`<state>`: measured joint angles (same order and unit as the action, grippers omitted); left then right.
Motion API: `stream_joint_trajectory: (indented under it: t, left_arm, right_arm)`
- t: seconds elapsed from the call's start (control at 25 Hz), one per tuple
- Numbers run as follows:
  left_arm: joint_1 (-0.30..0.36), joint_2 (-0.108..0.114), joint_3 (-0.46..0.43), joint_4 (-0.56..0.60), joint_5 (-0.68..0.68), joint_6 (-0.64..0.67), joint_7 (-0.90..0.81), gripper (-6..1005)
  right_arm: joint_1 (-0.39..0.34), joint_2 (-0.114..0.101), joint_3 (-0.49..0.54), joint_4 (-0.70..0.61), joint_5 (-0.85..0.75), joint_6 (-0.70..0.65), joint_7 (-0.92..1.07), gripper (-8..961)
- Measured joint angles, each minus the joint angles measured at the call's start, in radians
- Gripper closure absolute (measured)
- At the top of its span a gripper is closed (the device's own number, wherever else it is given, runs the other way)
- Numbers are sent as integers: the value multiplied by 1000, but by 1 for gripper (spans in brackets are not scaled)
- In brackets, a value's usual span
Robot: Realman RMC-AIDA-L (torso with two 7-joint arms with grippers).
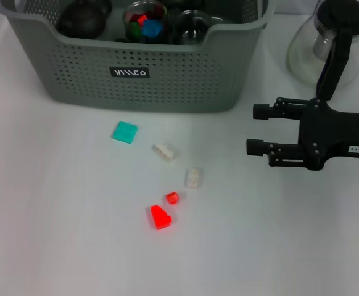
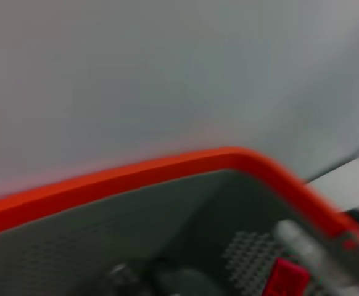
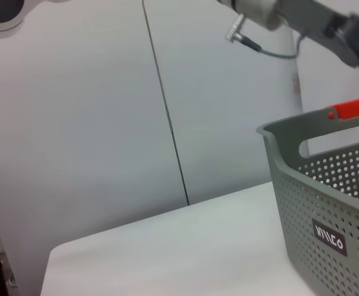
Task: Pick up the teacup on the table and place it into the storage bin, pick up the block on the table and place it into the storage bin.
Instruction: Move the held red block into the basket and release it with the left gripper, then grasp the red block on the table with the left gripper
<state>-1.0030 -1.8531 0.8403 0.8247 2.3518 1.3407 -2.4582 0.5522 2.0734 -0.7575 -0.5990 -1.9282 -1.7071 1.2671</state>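
Observation:
The grey-green storage bin (image 1: 167, 74) stands at the back of the table, and its corner also shows in the right wrist view (image 3: 327, 203). Inside it are a dark round pot (image 1: 84, 18), a glass cup of coloured blocks (image 1: 145, 18) and another glass cup (image 1: 195, 28); I cannot tell which is the teacup. Loose blocks lie on the table: a teal square (image 1: 124, 132), a beige one (image 1: 165, 151), a clear one (image 1: 193, 177), a small red one (image 1: 172, 197) and a bigger red one (image 1: 160, 216). My right gripper (image 1: 251, 129) hovers open to their right, holding nothing.
The glass teapot (image 1: 327, 43) with a black handle stands at the back right, just behind my right arm. The left wrist view shows an orange-rimmed grey container (image 2: 167, 169) with a red piece (image 2: 288, 277) held by my left gripper above it. That orange rim (image 3: 355, 106) is part of the bin.

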Motion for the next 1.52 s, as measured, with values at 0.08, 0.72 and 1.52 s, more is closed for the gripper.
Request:
stream_joint_trajectory:
  t: [0.08,0.72,1.52]
  left_arm:
    - [-18,-32,27,-1,91,-58,-7,765]
    - [-34,-184,91,9,384,-256,-75,676]
    - [434,-63,-333,-119,-791,516,551,387]
  right_arm:
    - [0,0,1,0,0,1,0,192]
    - [-1,0,5,3,0,-1,0,193]
    - [-6,1,7,5,6,-2,-3,193]
